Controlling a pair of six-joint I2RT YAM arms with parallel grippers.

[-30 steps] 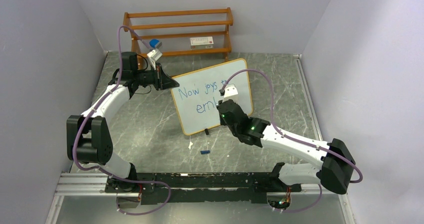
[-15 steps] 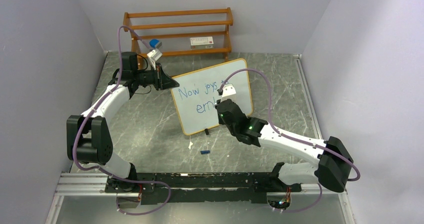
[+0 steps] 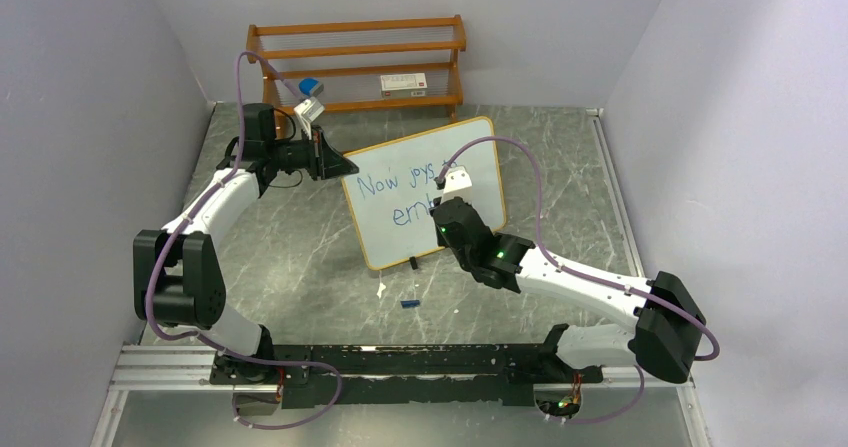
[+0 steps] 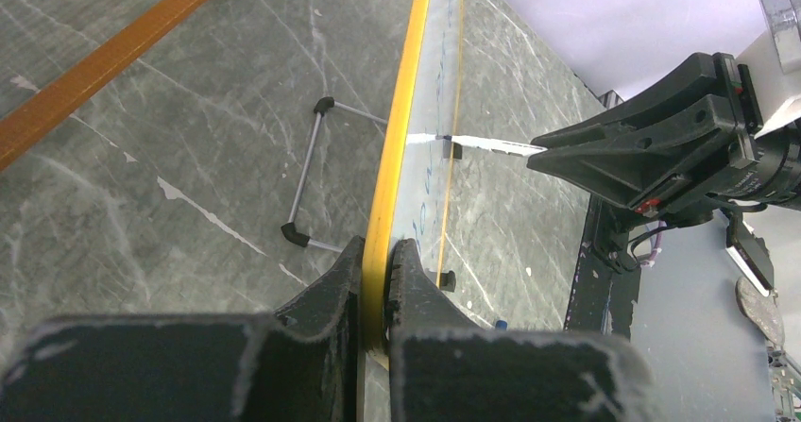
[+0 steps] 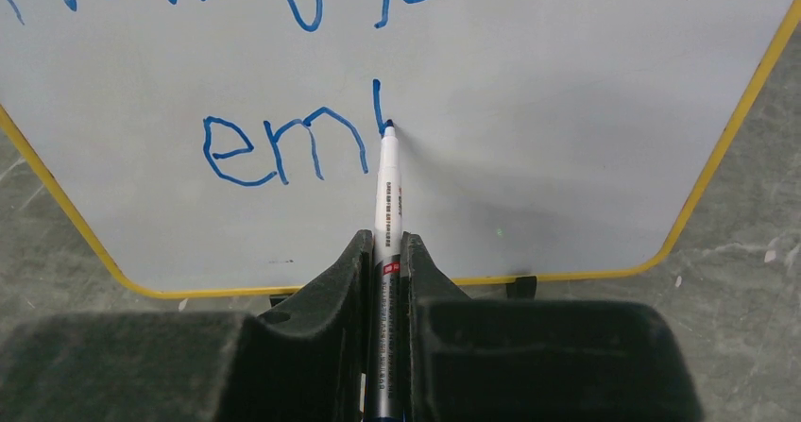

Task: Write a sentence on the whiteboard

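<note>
My left arm (image 3: 215,202) and right arm (image 3: 585,282) are smooth white shells between chunky black joint blocks. A purple cable (image 3: 535,182) loops along each, from wrist to base. A small green light (image 3: 497,255) glows on the right wrist, toward four o'clock from above. My left gripper (image 4: 380,244) and right gripper (image 5: 385,238) have matt black wedge fingers, scuffed grey at the edges. Both bases sit on a black plate (image 3: 420,362) at six o'clock.

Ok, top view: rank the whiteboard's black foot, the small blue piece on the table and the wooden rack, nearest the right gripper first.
1. The black foot, beside the right gripper.
2. The small blue piece, nearer the bases.
3. The wooden rack, at the back wall.
</note>
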